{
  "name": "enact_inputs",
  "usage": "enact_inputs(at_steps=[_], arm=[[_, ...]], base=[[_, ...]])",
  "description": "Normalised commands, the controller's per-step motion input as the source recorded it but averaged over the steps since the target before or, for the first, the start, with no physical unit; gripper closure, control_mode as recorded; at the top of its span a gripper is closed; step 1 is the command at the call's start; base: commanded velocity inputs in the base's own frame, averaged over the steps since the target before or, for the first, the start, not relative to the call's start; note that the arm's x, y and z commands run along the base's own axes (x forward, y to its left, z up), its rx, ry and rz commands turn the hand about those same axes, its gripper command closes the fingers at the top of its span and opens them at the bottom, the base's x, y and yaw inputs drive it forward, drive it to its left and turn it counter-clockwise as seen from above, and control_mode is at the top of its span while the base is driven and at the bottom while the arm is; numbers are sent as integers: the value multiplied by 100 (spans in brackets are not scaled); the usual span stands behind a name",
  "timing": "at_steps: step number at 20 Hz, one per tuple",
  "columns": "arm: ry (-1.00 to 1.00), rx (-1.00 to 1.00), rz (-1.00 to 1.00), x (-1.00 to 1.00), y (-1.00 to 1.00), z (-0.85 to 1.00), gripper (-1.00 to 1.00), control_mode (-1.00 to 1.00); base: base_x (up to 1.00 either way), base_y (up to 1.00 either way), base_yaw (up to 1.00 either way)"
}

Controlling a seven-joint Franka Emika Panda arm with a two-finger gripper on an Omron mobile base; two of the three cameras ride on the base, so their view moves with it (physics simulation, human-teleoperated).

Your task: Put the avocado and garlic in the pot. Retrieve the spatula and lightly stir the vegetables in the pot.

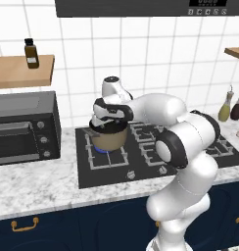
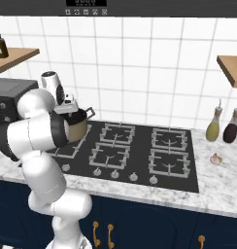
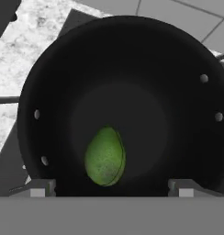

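The brass-tan pot (image 1: pixel 111 140) stands on the rear left burner of the black stove (image 2: pixel 140 168). My gripper (image 3: pixel 111 189) hangs right above its mouth, open, with the fingertips (image 3: pixel 38 188) set wide apart. On the pot's black bottom, the green avocado (image 3: pixel 105 157) lies loose, touching neither finger. From the right base view the pot (image 2: pixel 80 129) is partly hidden behind my arm, and the hand (image 2: pixel 71 108) sits over its rim. The garlic (image 2: pixel 216 158) lies on the marble counter right of the stove. The spatula is out of view.
A black toaster oven (image 1: pixel 23 128) stands left of the stove. Two bottles (image 2: pixel 213 125) stand at the wall behind the garlic. A wooden shelf (image 1: pixel 23 71) carries a brown bottle (image 1: pixel 31 54). A blue flame (image 1: pixel 103 150) burns under the pot.
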Motion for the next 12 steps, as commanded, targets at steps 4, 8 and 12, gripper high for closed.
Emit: enact_inputs(at_steps=[4, 8, 12], arm=[[-19, 0, -12, -91, -31, 82, -100, -100], [-15, 6, -28, -100, -78, 81, -100, -100], [1, 8, -37, -84, -100, 17, -100, -100]], base=[[0, 0, 0], [0, 0, 0], [0, 0, 0]])
